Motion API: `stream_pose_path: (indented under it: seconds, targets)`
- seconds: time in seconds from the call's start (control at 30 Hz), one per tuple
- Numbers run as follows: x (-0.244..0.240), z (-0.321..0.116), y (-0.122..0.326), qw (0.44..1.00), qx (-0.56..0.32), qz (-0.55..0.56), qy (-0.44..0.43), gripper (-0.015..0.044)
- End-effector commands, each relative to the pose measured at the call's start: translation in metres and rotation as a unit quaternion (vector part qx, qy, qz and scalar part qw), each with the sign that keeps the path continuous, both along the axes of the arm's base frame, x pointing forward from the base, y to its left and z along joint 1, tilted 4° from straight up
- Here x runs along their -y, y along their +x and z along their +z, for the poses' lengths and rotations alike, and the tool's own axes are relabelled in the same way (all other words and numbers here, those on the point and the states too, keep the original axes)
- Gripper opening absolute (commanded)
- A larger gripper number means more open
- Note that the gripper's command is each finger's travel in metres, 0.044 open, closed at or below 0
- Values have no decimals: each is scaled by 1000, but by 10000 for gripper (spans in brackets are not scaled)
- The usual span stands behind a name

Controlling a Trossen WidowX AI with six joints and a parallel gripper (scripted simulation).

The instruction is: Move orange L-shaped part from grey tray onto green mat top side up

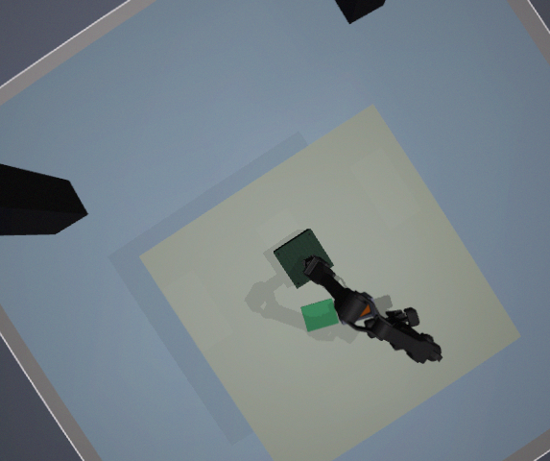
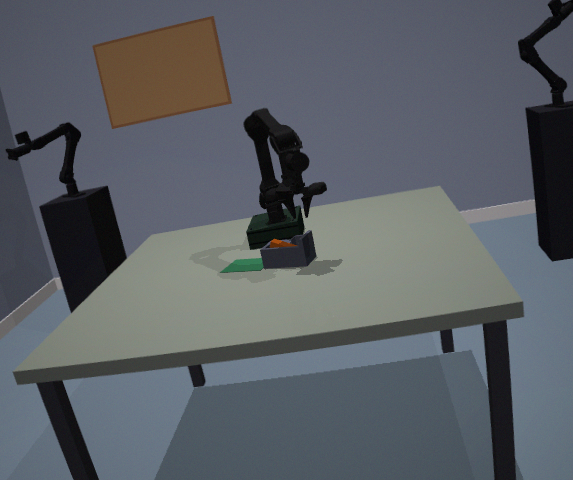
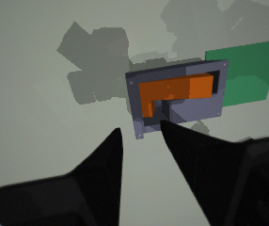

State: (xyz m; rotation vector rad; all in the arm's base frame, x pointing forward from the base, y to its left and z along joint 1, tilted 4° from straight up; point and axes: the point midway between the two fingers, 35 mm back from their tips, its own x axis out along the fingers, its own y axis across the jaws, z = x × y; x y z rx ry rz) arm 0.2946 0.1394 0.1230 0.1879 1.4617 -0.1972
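And here we are with the hand (image 2: 299, 217) (image 3: 140, 128) up above the desk (image 1: 215, 278) (image 2: 379, 268) (image 3: 26, 94), released, its two fingers parted with nothing between them! Below the fingertips sits the grey tray (image 1: 372, 308) (image 2: 283, 257) (image 3: 196, 110), and look at what it's carrying: the orange part (image 1: 365, 310) (image 2: 276, 242) (image 3: 172, 88), in its pocket but tilted, not flush at all! The L-shaped end is down low, the end nearer the hand, while the long leg runs away from the fingers and its far end pokes up over the tray's side wall. Dark pocket shows past that raised end, and more of it inside the bend of the L. Small round marks dot the tray's corners, and one end wall stands taller, over on the hand's side. Just beyond the tray, farther from the hand than the part's raised end, lies the green mat (image 1: 319, 315) (image 2: 243, 265) (image 3: 252, 72), flat on the desk, and behind it all the dark green base block (image 1: 290, 253) (image 2: 255, 238) carries the arm
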Motion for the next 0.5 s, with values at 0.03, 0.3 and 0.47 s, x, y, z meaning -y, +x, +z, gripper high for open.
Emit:
stream_pose_path:
  seconds: [0.03,0.3,0.47]
  targets:
    - [0,0,0,1000,1,0,0,180]
    - [4,-72,4,1000,-6,1,-6,180]
    - [5,-75,4,1000,-7,1,-7,180]
